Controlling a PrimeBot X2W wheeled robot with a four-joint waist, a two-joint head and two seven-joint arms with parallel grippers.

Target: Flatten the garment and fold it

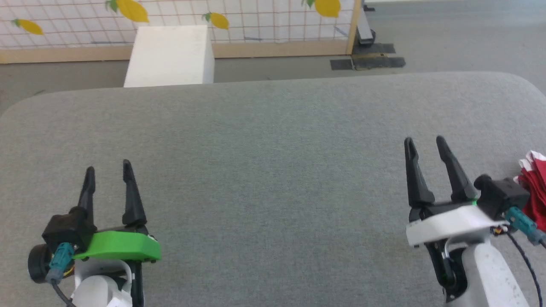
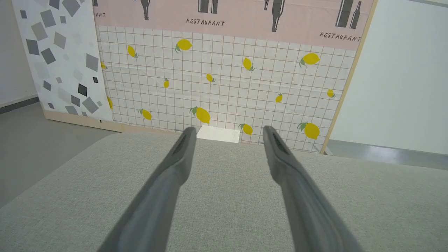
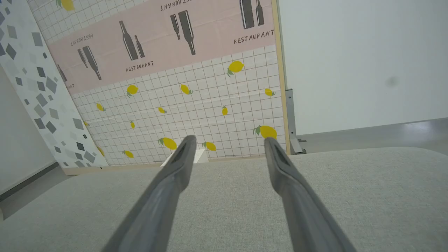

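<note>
The bright red soft-fabric garment (image 1: pixel 534 184) with white bands along its edges lies bunched in a crumpled heap at the far right of the head view. It rests on the grey woven-fabric desk (image 1: pixel 273 149) with rounded corners, and the picture's edge cuts part of it off. Just beside it, on its inner side, sits the black camera housing on the right wrist; whether cloth and housing touch cannot be told. The right hand (image 1: pixel 424 140), on a white mount, has its two long dark fingers spread wide apart with nothing between them, and they point away across the bare desk without reaching the garment. In the right wrist view the right hand (image 3: pixel 229 138) shows the same wide gap, with only desk fabric (image 3: pixel 227 210) beneath. Well apart, at the lower left of the head view, the left hand (image 1: pixel 108 166) on a bright green mount is likewise fully spread and holds nothing. Its own wrist view shows the left hand (image 2: pixel 228 129) gaping over plain grey desk (image 2: pixel 227 210). Beyond the desk's far edge stands a white rectangular block (image 1: pixel 170 55) on the grey floor. Behind it stands a white grid-patterned panel printed with yellow lemons (image 2: pixel 227 87), topped by a pink band with dark bottle shapes.
</note>
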